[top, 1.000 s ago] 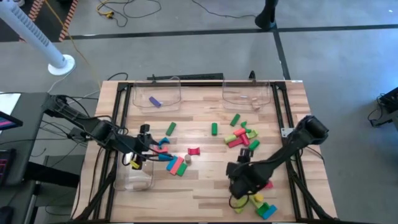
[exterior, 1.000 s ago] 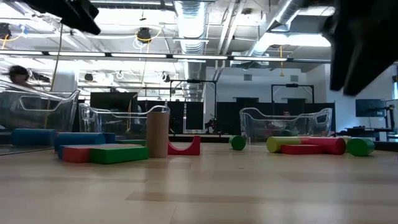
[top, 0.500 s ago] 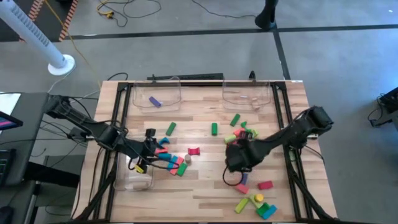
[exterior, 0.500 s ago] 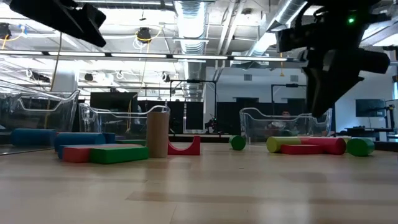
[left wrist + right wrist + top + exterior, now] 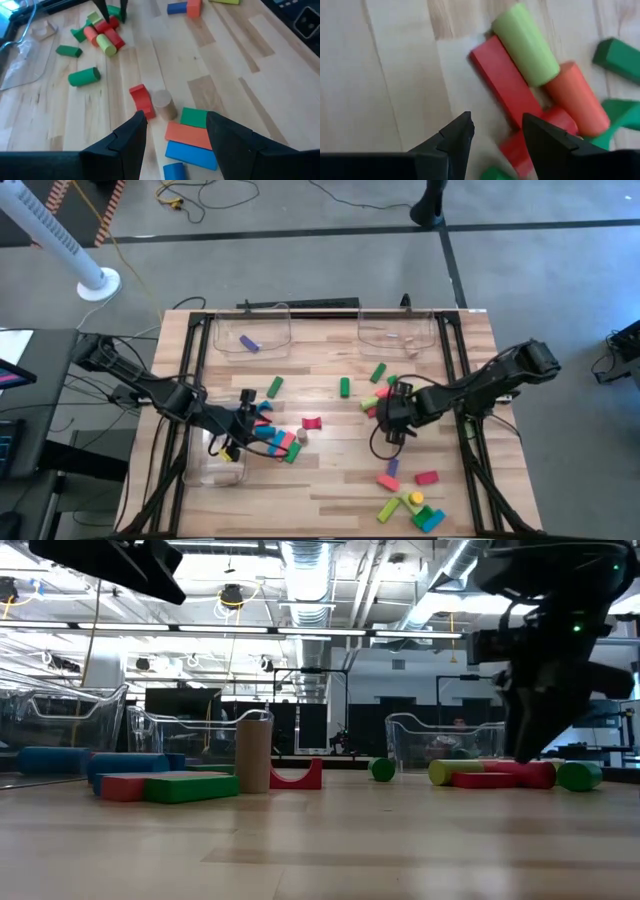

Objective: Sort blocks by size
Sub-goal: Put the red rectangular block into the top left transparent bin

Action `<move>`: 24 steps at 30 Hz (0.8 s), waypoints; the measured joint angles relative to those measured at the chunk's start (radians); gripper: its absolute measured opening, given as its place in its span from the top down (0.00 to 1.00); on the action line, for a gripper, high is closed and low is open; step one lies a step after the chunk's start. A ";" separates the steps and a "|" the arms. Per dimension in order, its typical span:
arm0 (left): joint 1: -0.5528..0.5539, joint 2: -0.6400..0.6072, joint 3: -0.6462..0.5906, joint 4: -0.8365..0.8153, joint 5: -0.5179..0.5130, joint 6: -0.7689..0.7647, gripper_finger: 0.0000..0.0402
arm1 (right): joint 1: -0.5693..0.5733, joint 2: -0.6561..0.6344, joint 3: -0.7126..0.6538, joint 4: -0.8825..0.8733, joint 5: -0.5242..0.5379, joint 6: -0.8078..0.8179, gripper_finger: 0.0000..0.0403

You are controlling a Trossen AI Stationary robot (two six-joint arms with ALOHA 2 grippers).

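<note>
Hovering right gripper (image 5: 492, 137), jaws open, above red bar (image 5: 506, 87); left gripper (image 5: 175, 132) open.

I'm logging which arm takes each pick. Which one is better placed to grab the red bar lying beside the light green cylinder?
The right gripper. It hovers open directly over the red bar and light green cylinder. The left gripper is open over the other pile, by the wooden cylinder.
</note>
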 joint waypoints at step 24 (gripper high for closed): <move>0.078 0.000 0.000 0.027 0.070 0.013 0.51 | -0.246 0.003 -0.049 0.142 -0.161 -0.288 0.50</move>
